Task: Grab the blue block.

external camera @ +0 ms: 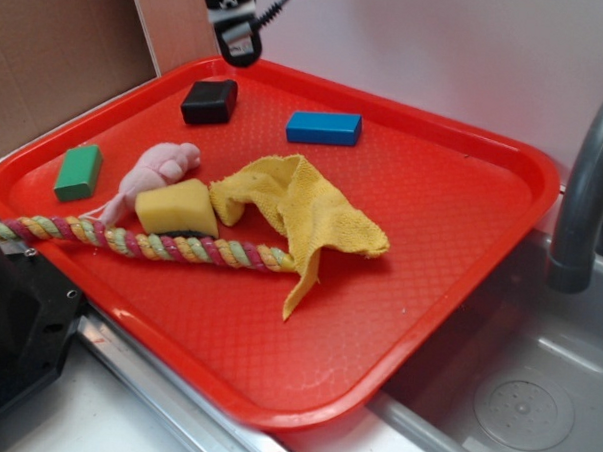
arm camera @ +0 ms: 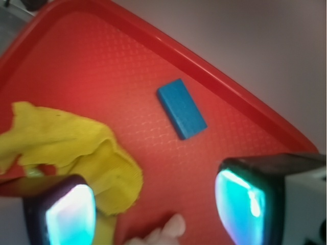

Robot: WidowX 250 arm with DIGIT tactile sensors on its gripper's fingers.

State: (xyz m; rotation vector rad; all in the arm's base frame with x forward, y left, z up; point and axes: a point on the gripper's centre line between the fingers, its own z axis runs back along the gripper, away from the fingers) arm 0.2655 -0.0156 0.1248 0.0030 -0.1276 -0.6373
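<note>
The blue block (external camera: 324,128) lies flat on the red tray (external camera: 450,263) near its far rim, with nothing touching it. In the wrist view the blue block (arm camera: 181,108) sits ahead of the jaws, in the upper middle, turned diagonally. My gripper (external camera: 237,51) hangs high over the tray, between the blue block and a black block (external camera: 209,101). Seen from the wrist, the gripper (arm camera: 156,209) is open, with tray floor, some yellow cloth and part of a pink toy in view between its fingers.
A yellow cloth (external camera: 297,211) lies crumpled mid-tray, close in front of the blue block. Left of it are a yellow sponge (external camera: 177,207), a pink toy (external camera: 154,170), a green block (external camera: 79,172) and a braided rope (external camera: 141,243). A faucet (external camera: 588,189) and sink (external camera: 514,395) stand at the right.
</note>
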